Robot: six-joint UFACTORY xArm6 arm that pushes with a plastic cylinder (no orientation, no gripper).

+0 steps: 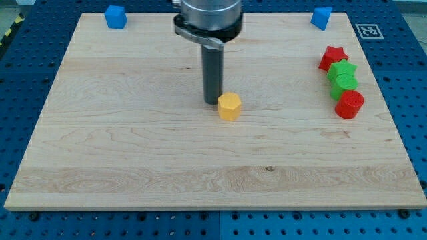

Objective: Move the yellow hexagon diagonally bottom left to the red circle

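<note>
A robotics lab test bench: a pale wooden counter (133, 147) rests on a blue metal base plate (400, 73) drilled with a regular grid of mounting holes, the kind used to bolt down equipment. A square black-and-white tracking marker (368, 31) is fixed at the counter's top right corner in the view. Yellow-and-black hazard tape (8, 30) edges the view's top left. A grey machine arm (208, 20) hangs over the counter, and small coloured plastic blocks, among them a blue cube (116, 17), sit scattered like test pieces.
</note>
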